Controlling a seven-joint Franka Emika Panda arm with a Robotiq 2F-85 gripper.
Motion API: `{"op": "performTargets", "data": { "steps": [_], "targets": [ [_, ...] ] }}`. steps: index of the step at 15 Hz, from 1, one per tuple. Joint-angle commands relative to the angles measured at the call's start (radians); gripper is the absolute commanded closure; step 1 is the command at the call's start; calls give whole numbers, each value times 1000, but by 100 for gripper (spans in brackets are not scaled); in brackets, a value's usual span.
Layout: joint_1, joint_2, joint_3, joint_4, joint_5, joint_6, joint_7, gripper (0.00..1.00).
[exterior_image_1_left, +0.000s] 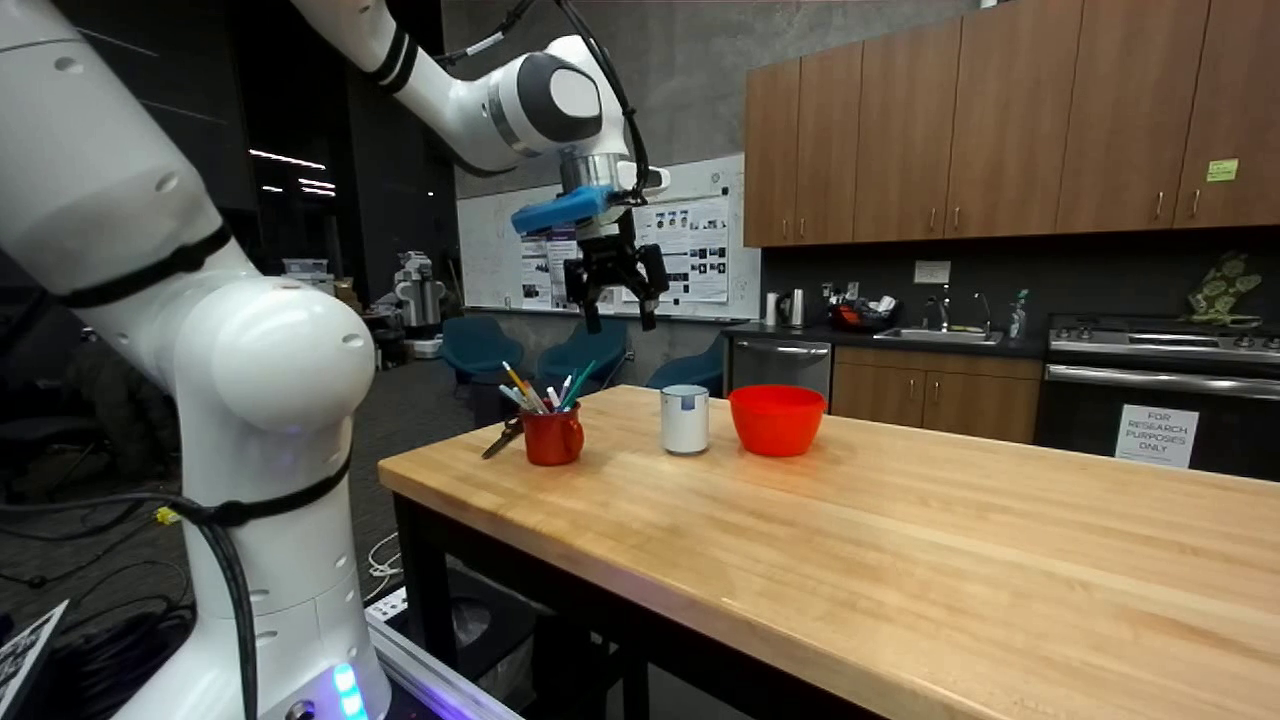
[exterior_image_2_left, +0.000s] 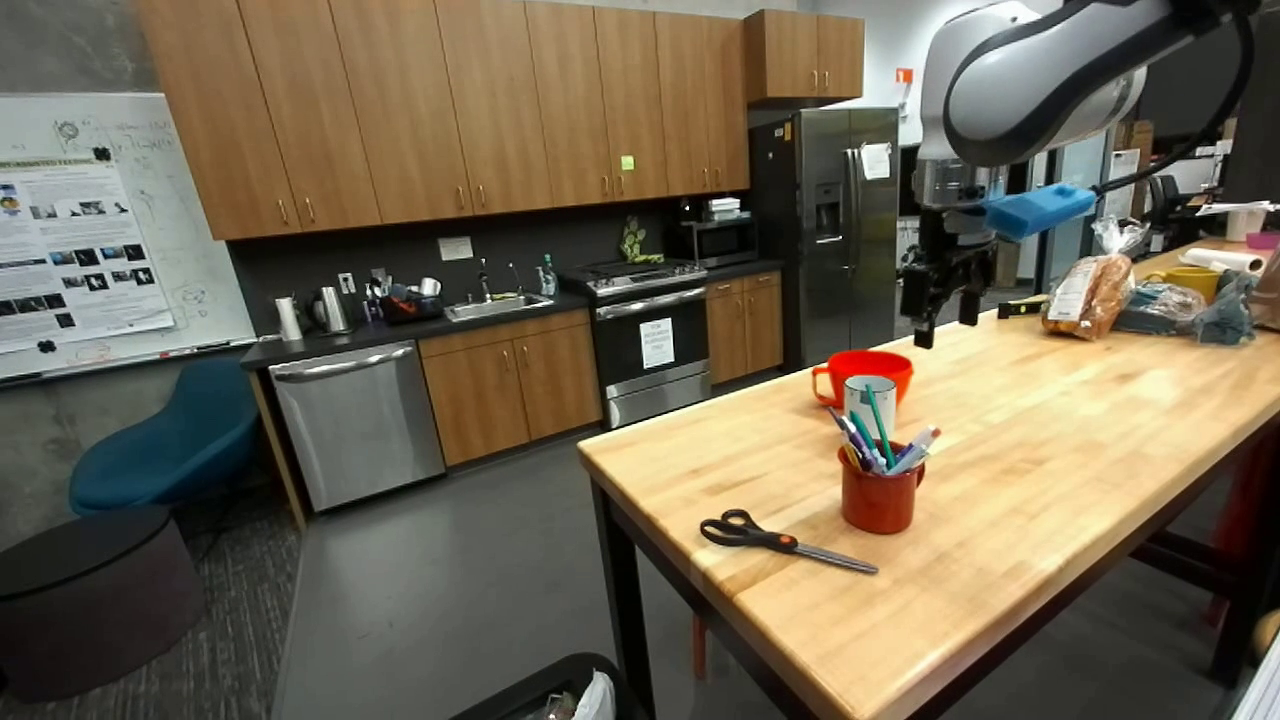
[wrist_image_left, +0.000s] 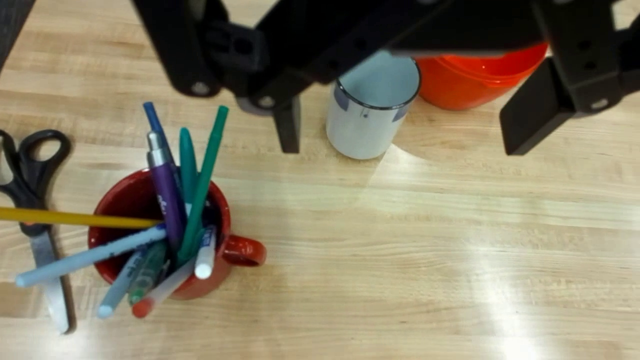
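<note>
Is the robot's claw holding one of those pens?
No, the gripper hangs open and empty, and the pens stand in the dark red mug.

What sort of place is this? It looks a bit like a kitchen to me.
Probably a kitchen area in a research lab or similar: there's a sink, an oven with a sign reading "For research purposes only", and a whiteboard.
</note>
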Motion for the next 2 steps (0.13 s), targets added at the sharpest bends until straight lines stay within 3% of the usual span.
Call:
{"op": "performTargets", "data": {
  "steps": [1, 2],
  "targets": [
    [-10, 8, -21, 35, -40, -69, -65, 0],
    [-3, 0, -11, 10, -24, -31, -23, 0]
  ]
}}
